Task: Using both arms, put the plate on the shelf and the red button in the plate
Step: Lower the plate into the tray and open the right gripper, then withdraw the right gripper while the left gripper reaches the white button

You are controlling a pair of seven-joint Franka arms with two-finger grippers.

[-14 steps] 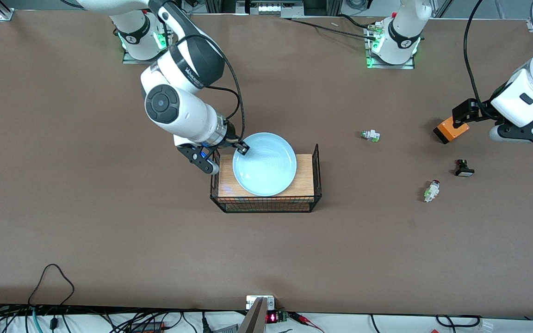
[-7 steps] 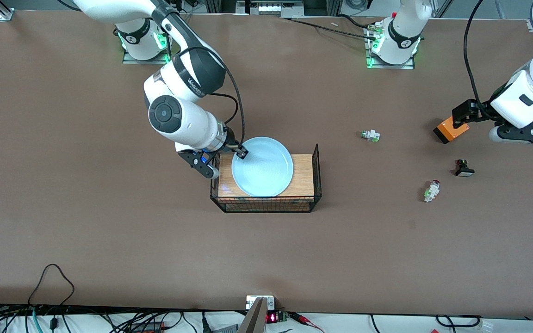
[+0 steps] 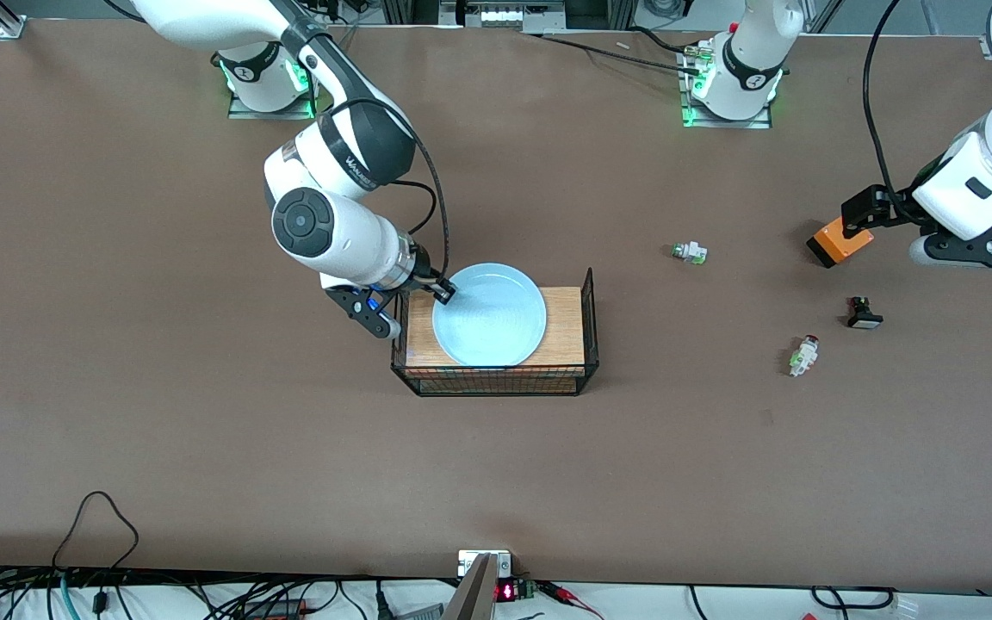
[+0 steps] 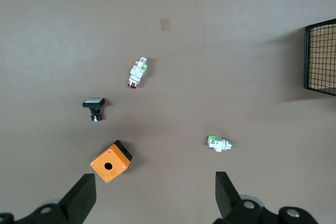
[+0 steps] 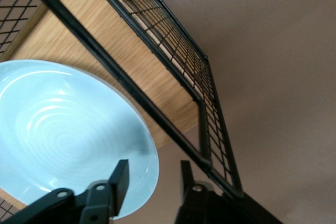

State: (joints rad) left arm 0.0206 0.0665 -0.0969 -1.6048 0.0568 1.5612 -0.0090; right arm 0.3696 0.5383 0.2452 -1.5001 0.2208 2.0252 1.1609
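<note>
The pale blue plate (image 3: 489, 325) (image 5: 63, 135) lies flat on the wooden top of the wire basket (image 3: 589, 319) (image 5: 105, 30). My right gripper (image 3: 436, 297) (image 5: 152, 182) is at the plate's edge toward the right arm's end, open, its fingers astride the rim with gaps on both sides. The red button (image 3: 804, 353) (image 4: 137, 73), white with a dark red cap, lies on the table toward the left arm's end. My left gripper (image 3: 864, 209) (image 4: 152, 198) hangs open and empty above the table by an orange box, waiting.
An orange box (image 3: 840, 241) (image 4: 110, 162) with a hole sits under the left gripper. A small black button (image 3: 863, 313) (image 4: 94, 107) lies beside the red button. A white-green part (image 3: 689, 252) (image 4: 219, 144) lies between basket and box. The basket has a raised wire end.
The right arm lowered the plate onto the basket's wooden top, and its jaws have parted from the rim. The left arm has not moved.
</note>
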